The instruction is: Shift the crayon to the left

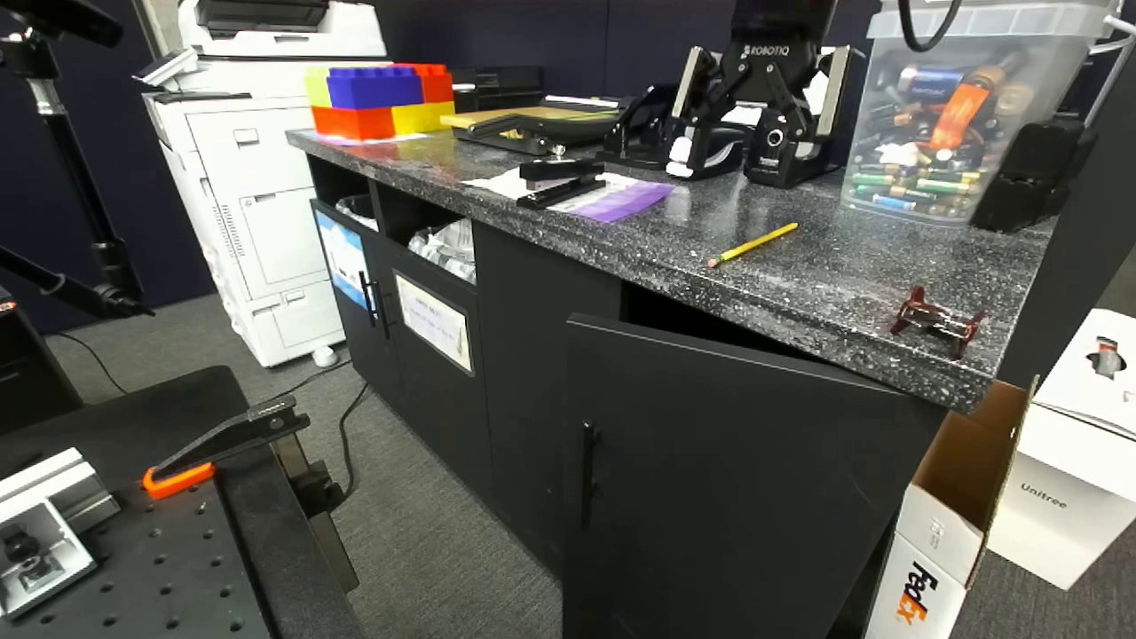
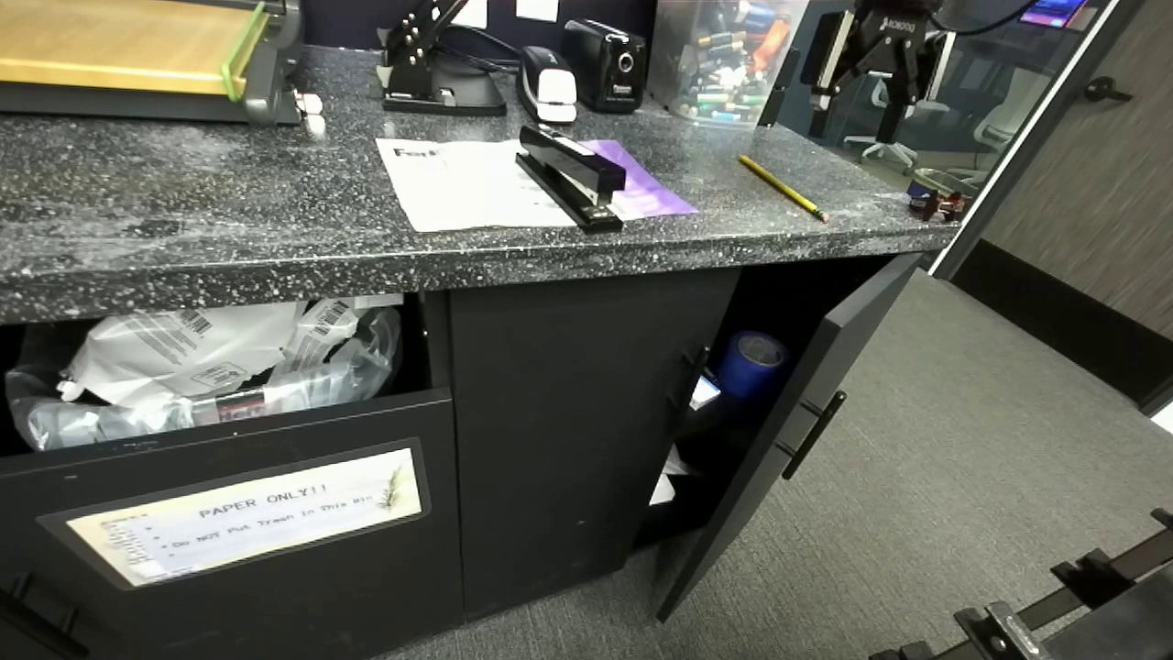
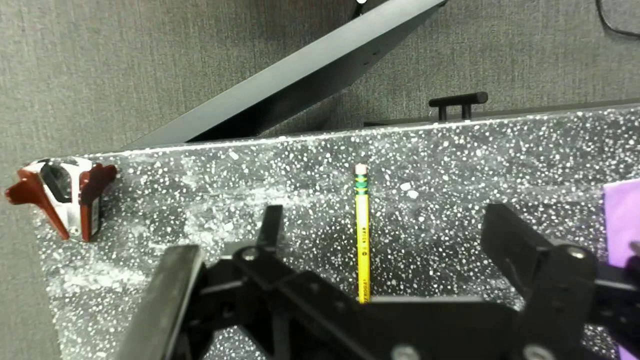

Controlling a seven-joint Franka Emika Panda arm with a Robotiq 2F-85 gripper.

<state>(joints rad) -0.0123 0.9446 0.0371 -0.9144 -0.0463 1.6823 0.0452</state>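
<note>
Thin yellow pencil (image 3: 363, 240) with a pink eraser (the task's "crayon") lay flat on the speckled black countertop (image 3: 425, 165), eraser toward 12 o'clock in the wrist view, near the front edge. Black two-finger gripper (image 3: 385, 215) hung above, jaws wide apart, nothing held. Risks, my read: low, thin stick, so closing too high would miss it and driving too low would jam against the counter. Off-centre pinch could swing the eraser past the edge. Nudging without a grip would likely roll it toward the dark-red and silver staple remover (image 3: 90, 207) at 9 o'clock or the flat purple-and-white sheet (image 3: 622, 220) at 3; misreading whose left was meant would send it the wrong way. Containers: in an exterior view, clear plastic bin (image 1: 1021, 22) at 2 o'clock from the pencil held loose batteries (image 1: 941, 186). Also in an exterior view: black paper-only bin (image 2: 440, 477), 8 o'clock, held clear plastic and white mailers (image 2: 192, 353); black cabinet (image 2: 568, 412), 7 o'clock, door ajar, held a blue roll of tape (image 2: 751, 364) plus white items too unclear to name.
</note>
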